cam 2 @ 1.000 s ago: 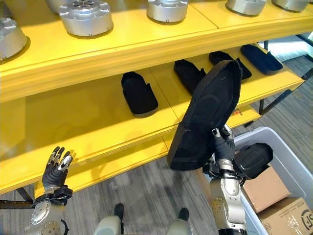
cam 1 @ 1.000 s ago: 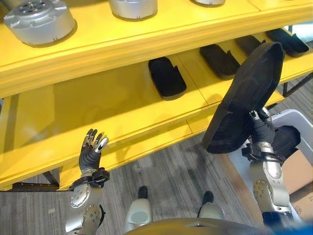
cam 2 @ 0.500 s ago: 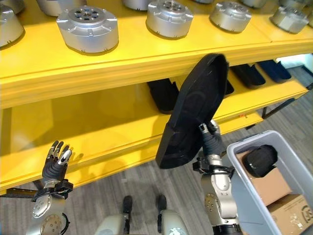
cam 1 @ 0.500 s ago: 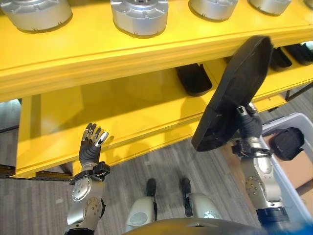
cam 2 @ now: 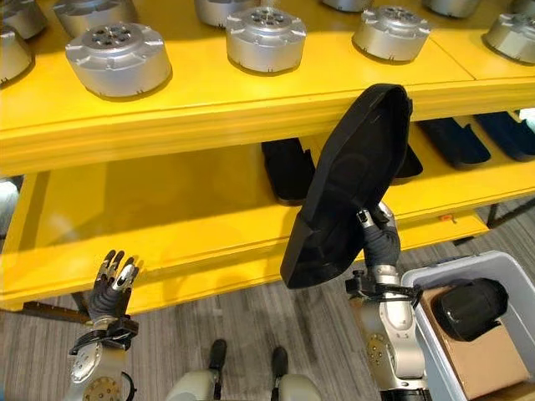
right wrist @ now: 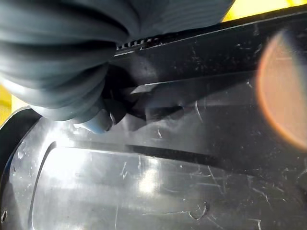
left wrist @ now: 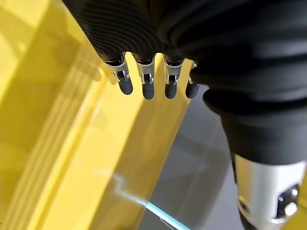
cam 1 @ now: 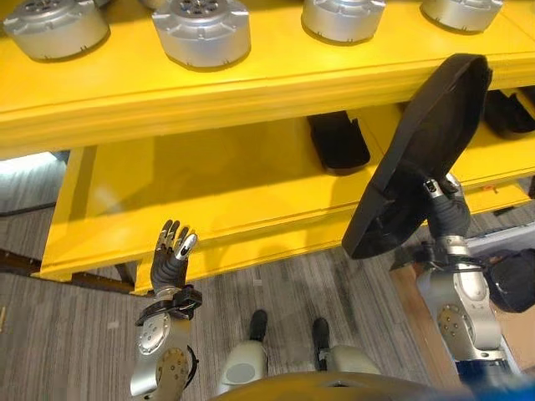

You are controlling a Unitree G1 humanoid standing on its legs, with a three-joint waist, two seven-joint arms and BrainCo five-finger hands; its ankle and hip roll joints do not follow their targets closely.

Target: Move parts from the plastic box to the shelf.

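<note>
Black moulded plastic: a long, flat, oval-ended shell part (cam 2: 351,184) stood nearly upright in the robot's right hand (cam 2: 380,242), tilted so its top leaned toward the robot's right. The hand gripped it near the lower end, fingers curled onto the part from behind; the right wrist view showed the scuffed black surface pressed close against the dark ribbed cover. The part hung in front of the yellow painted two-tier shelf (cam 2: 209,104), its top overlapping the front edge of the upper tier, its bottom below the lip of the lower tier. Whether it touched the shelf could not be told.

The left hand (cam 1: 171,255) was raised at the robot's left, just in front of the lower tier's edge, fingers straight and spread, holding nothing. The left wrist view showed its dark fingertips (left wrist: 146,91) extended over the yellow board.

Upper tier: a row of round silver metal housings (cam 2: 117,58). Lower tier: several smaller black oblong shell parts (cam 2: 288,171) lying flat, spaced apart, toward the robot's right half of the board; the left half was bare yellow.

The grey-white plastic box (cam 2: 430,330) sat on the floor at the robot's right, beside the right arm. Inside it lay a rounded black part (cam 2: 468,309) on top of a brown cardboard carton (cam 2: 476,355).
</note>
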